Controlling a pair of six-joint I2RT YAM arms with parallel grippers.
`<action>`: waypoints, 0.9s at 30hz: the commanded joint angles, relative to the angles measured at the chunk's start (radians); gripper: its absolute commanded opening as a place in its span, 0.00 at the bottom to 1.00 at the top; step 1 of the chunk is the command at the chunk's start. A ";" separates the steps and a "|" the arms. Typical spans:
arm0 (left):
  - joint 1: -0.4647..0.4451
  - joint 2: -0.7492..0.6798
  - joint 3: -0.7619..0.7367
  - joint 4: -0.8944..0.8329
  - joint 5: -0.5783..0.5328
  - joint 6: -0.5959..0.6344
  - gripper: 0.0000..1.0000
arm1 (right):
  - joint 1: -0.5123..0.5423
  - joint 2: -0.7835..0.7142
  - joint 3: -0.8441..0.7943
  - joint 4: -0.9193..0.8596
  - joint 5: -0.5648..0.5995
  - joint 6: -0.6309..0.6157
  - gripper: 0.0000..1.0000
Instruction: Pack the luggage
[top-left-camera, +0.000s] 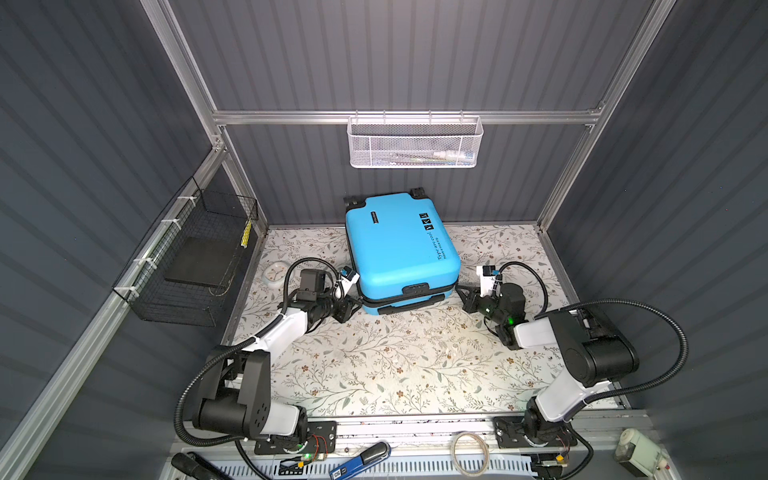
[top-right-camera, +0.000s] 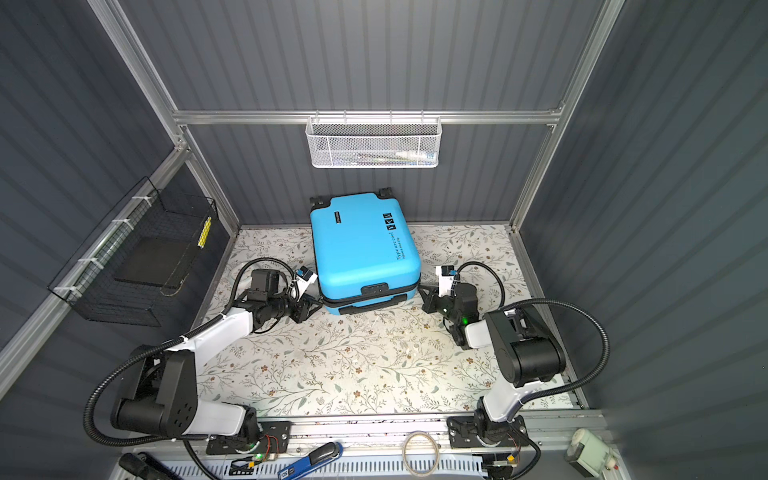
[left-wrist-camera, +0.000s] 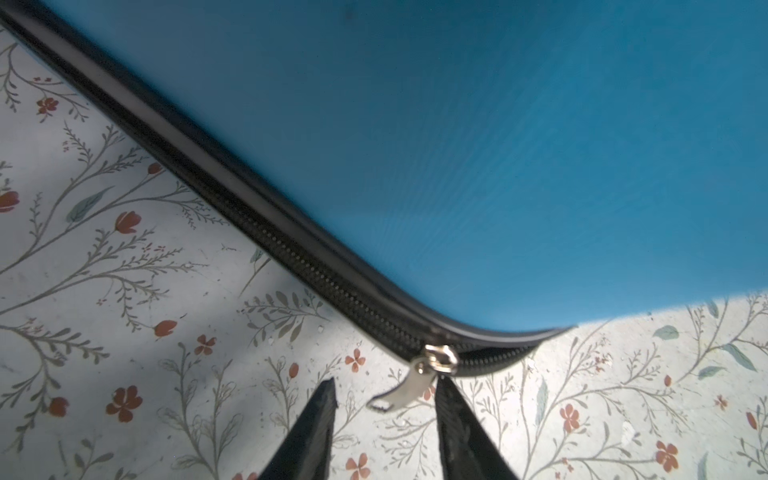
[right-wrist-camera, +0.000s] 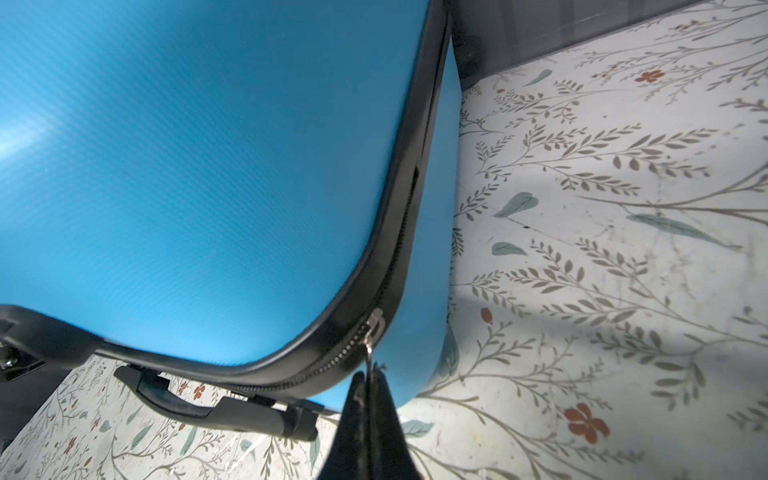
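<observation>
The luggage (top-left-camera: 401, 245) (top-right-camera: 365, 245), a bright blue hard-shell suitcase, lies shut on the floral table in both top views, with its black handle (top-left-camera: 409, 305) facing front. My left gripper (top-left-camera: 356, 300) (left-wrist-camera: 386, 384) is at its front-left corner and stands open. A silver zipper pull (left-wrist-camera: 399, 395) hangs loose between the fingers, close to one of them. At the front-right corner my right gripper (top-left-camera: 459, 289) (right-wrist-camera: 368, 376) is shut on the other zipper pull (right-wrist-camera: 368, 357), just below its slider (right-wrist-camera: 374, 326). The black zipper (left-wrist-camera: 291, 257) runs along the shell's edge.
A white mesh basket (top-left-camera: 413, 143) hangs on the back rail. On the left wall is a black wire basket (top-left-camera: 195, 266). A small white round object (top-left-camera: 274, 274) lies on the table behind my left wrist. Tools and a cord ring (top-left-camera: 469, 453) rest on the front rail.
</observation>
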 joint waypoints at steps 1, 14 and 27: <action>0.008 -0.023 0.026 -0.007 0.023 0.030 0.41 | 0.005 -0.006 0.007 -0.019 -0.032 -0.018 0.00; 0.008 0.016 0.046 0.000 0.058 0.019 0.24 | 0.005 -0.003 0.009 -0.021 -0.029 -0.019 0.00; 0.008 0.015 0.050 -0.029 0.049 0.010 0.10 | 0.005 0.000 0.011 -0.023 -0.028 -0.019 0.00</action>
